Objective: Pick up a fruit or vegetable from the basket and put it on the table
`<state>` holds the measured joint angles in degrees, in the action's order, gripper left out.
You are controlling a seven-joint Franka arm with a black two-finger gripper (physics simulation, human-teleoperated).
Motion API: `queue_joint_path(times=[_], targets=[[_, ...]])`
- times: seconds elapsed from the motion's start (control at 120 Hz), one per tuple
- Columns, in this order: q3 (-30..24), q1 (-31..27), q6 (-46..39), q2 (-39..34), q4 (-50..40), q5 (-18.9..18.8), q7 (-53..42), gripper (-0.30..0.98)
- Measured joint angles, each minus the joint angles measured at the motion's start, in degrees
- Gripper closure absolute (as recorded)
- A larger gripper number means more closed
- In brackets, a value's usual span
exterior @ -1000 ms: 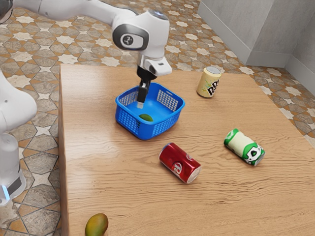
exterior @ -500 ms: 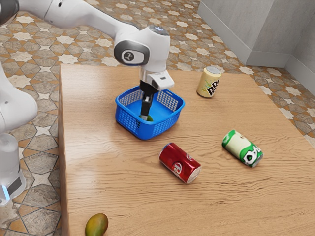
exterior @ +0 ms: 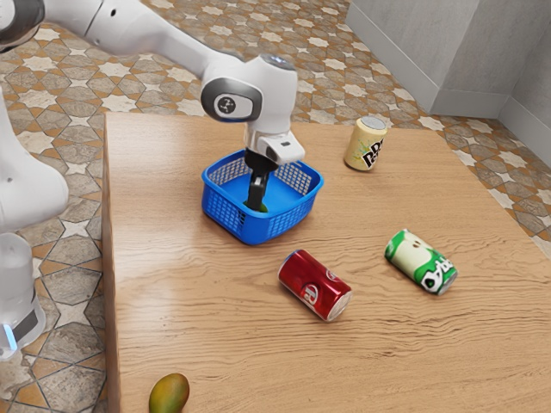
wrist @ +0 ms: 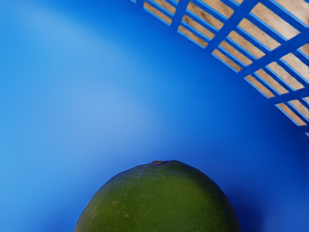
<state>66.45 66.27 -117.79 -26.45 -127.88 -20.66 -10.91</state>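
My gripper [exterior: 257, 203] reaches down inside the blue basket [exterior: 267, 227], its fingertips low at the green fruit [exterior: 264, 208], which they partly hide. Whether the fingers press on it from two sides cannot be made out. In the wrist view the green fruit [wrist: 159, 203] is a large rounded shape just under my hand, resting over the blue basket floor [wrist: 96, 106]. A second fruit, a green and reddish mango [exterior: 170, 394], lies on the table [exterior: 198, 301] at the exterior view's lower left.
A red can [exterior: 314, 285] lies on its side close to the basket. Farther to the exterior view's right lies a green and white can [exterior: 421, 261]. A yellow can [exterior: 366, 144] stands upright beyond the basket. Perforated basket walls surround my fingers.
My hand has lowered into the basket, shifting slightly to the exterior view's right, down to the green fruit. The green and white can has rolled slightly toward the exterior view's lower left.
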Motion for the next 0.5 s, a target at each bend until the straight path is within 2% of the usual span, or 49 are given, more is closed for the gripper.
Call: queue_joint_path(times=[0.367,0.417,0.5], targets=[[5.25,4.27,-1.39,-1.62,-0.15,0.23,0.47,0.03],[5.80,4.71,-1.46,-1.87,-0.22,0.36,0.68,0.07],[6.37,4.99,-1.49,-2.05,-0.26,0.60,1.58,0.24]])
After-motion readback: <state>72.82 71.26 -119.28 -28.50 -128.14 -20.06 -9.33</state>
